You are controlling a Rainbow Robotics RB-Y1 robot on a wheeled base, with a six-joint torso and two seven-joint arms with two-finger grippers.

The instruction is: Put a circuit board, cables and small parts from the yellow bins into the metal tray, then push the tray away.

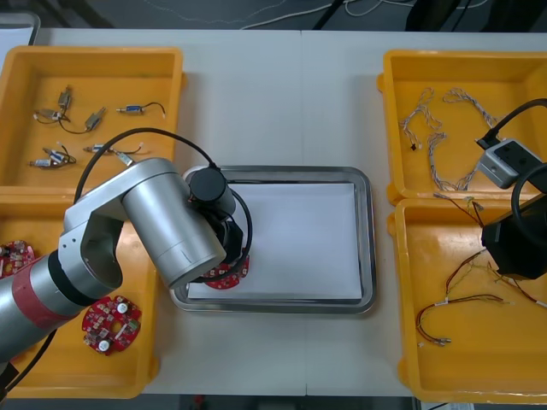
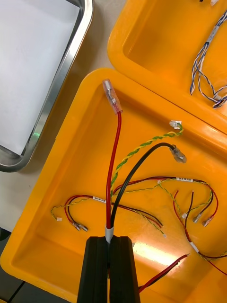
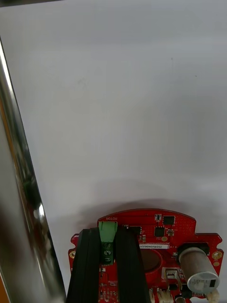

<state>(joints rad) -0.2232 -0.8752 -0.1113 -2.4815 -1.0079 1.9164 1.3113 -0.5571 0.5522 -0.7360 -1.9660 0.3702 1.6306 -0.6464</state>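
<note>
My left gripper (image 3: 108,253) is shut on the green connector of a round red circuit board (image 3: 163,234). It holds the board just over the white inside of the metal tray (image 3: 118,94), at the tray's near left corner (image 1: 184,295). In the front view the board (image 1: 229,275) peeks out under the left arm (image 1: 162,222). My right gripper (image 2: 109,265) is shut on a red and black cable (image 2: 115,156) with a yellow-green twisted strand. Its ends reach out past the fingertips over the near right yellow bin (image 2: 71,156). In the front view the right gripper (image 1: 513,243) hangs above that bin.
Several more cables (image 2: 142,189) lie on the near right bin's floor. Blue and white cables (image 1: 440,141) are in the far right bin. Small metal parts (image 1: 64,107) lie in the far left bin. Two more boards (image 1: 109,323) lie in the near left bin.
</note>
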